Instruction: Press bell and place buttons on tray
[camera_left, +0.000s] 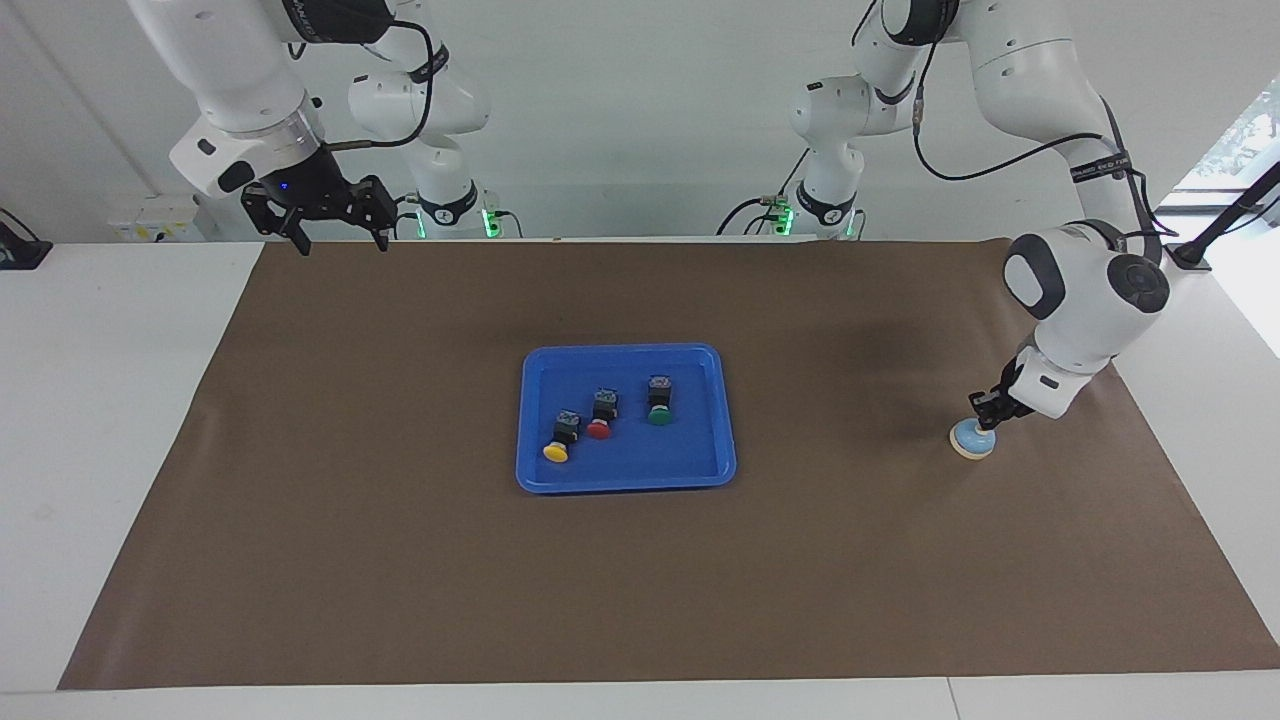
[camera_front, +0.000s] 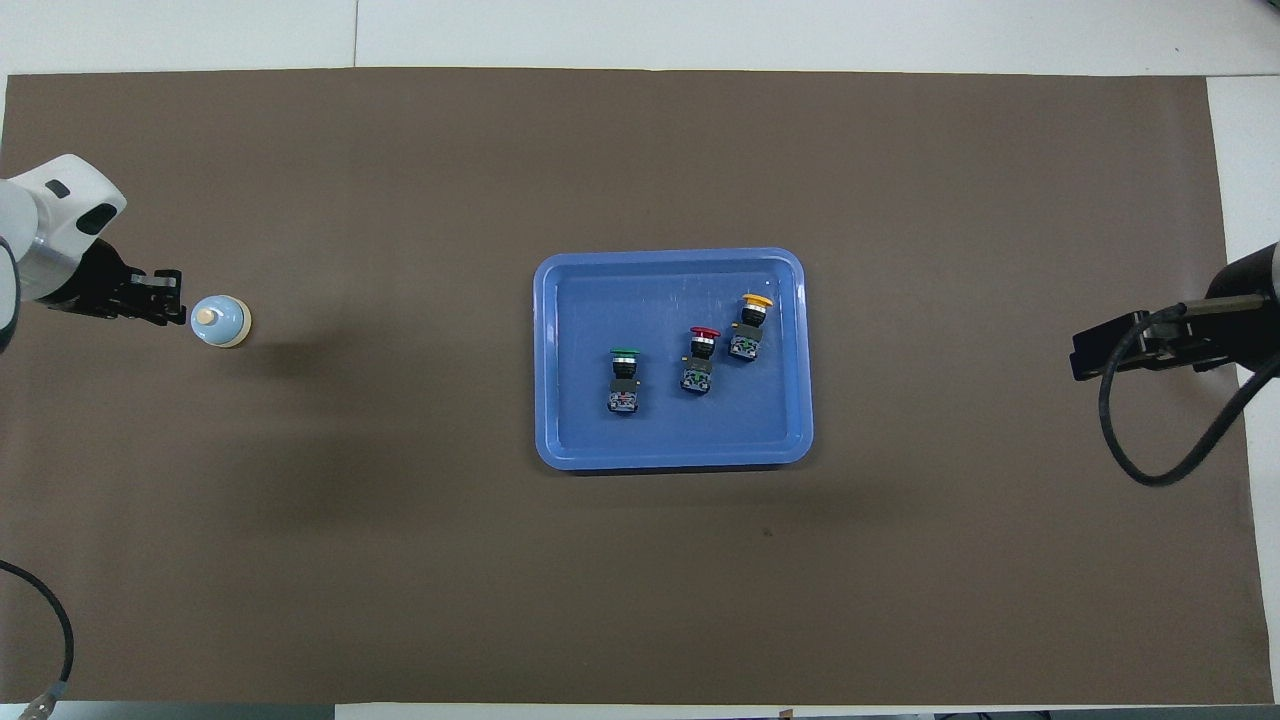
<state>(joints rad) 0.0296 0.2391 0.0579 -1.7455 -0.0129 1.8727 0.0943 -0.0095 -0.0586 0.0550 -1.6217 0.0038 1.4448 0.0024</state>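
The light-blue bell (camera_left: 973, 438) stands on the brown mat at the left arm's end of the table. My left gripper (camera_left: 984, 419) hovers just over the bell, and the overhead view shows the bell's pale knob (camera_front: 206, 316) uncovered beside it. The blue tray (camera_left: 625, 349) lies mid-mat and holds three buttons: yellow (camera_left: 557, 447), red (camera_left: 599, 425) and green (camera_left: 659, 412). They lie apart from one another. My right gripper (camera_left: 340, 246) hangs open and holds nothing, raised over the mat at the right arm's end. That arm waits.
A brown mat (camera_left: 400, 560) covers most of the white table. A black cable (camera_front: 1150, 440) loops below the right arm's wrist. Another cable (camera_front: 55, 620) shows at the mat's corner by the left arm.
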